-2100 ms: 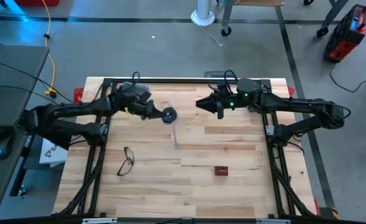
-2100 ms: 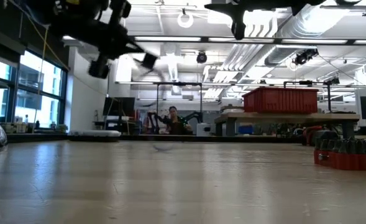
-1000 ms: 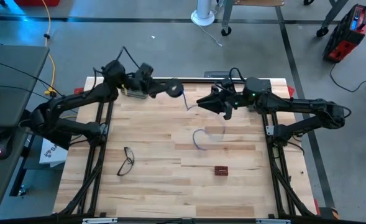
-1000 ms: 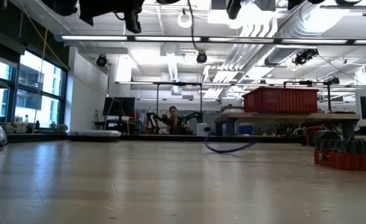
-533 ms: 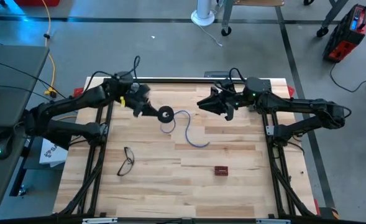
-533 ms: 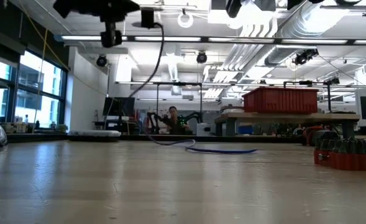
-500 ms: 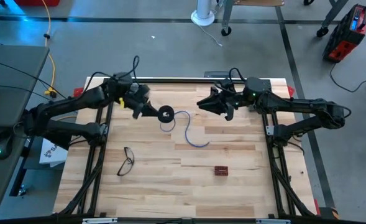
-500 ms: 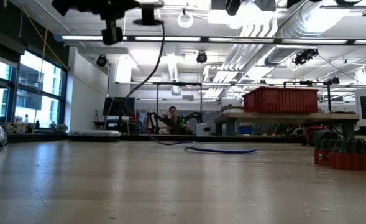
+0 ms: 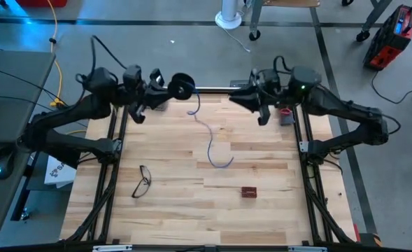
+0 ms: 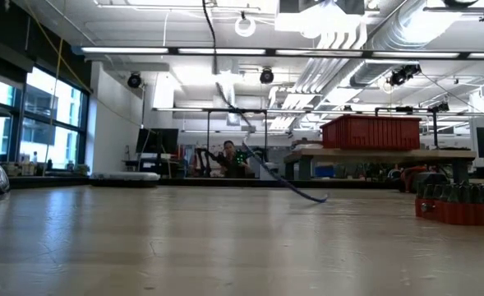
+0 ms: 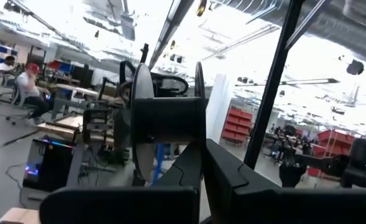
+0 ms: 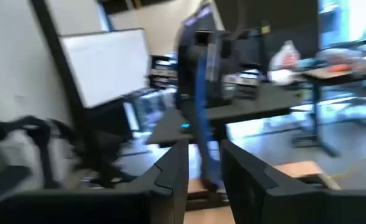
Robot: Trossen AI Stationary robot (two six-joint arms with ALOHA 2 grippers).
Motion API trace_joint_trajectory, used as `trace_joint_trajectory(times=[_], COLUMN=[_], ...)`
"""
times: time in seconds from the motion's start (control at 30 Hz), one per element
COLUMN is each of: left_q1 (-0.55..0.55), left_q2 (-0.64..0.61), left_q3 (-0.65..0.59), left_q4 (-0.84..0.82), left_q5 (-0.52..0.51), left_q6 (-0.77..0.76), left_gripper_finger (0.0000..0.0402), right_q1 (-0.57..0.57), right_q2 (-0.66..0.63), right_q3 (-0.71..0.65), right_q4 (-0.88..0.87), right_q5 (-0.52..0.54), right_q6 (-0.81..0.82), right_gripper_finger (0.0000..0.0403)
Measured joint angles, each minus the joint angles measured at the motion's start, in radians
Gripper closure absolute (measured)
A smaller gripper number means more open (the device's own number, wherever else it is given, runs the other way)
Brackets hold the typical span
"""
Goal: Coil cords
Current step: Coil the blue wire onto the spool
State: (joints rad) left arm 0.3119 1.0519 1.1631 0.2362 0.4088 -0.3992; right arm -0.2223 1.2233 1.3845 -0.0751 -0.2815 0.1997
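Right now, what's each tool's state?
Left tool: shut on the black spool.
Right tool: open, with the blue cord hanging beyond its fingers, not pinched.

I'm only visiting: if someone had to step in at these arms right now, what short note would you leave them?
Left gripper: shut on a dark spool, held up at the table's far edge.
Right gripper: raised near the far right edge; the blue cord hangs beyond its fingers, not held.
Cord: runs from the spool, its tail trailing on the table.
Done: little wound.
Left: wind in the tail.
Glasses and a small brown block lie apart.
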Motion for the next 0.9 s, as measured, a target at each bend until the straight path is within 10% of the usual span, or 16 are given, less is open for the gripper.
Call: trace_joint_trajectory(times=[0.9], left_q1=[0.0], left_q2=[0.129], left_q3=[0.109], left_q4=[0.103], left_q5=[-0.061], left_q6=[-0.034], left_gripper_finger=[0.0401], right_q1=[0.095], right_q2=[0.178], right_q3=[0.055], right_q4=[0.094], right_q5=[0.259], right_q6=[-0.091], right_gripper_finger=[0.0256])
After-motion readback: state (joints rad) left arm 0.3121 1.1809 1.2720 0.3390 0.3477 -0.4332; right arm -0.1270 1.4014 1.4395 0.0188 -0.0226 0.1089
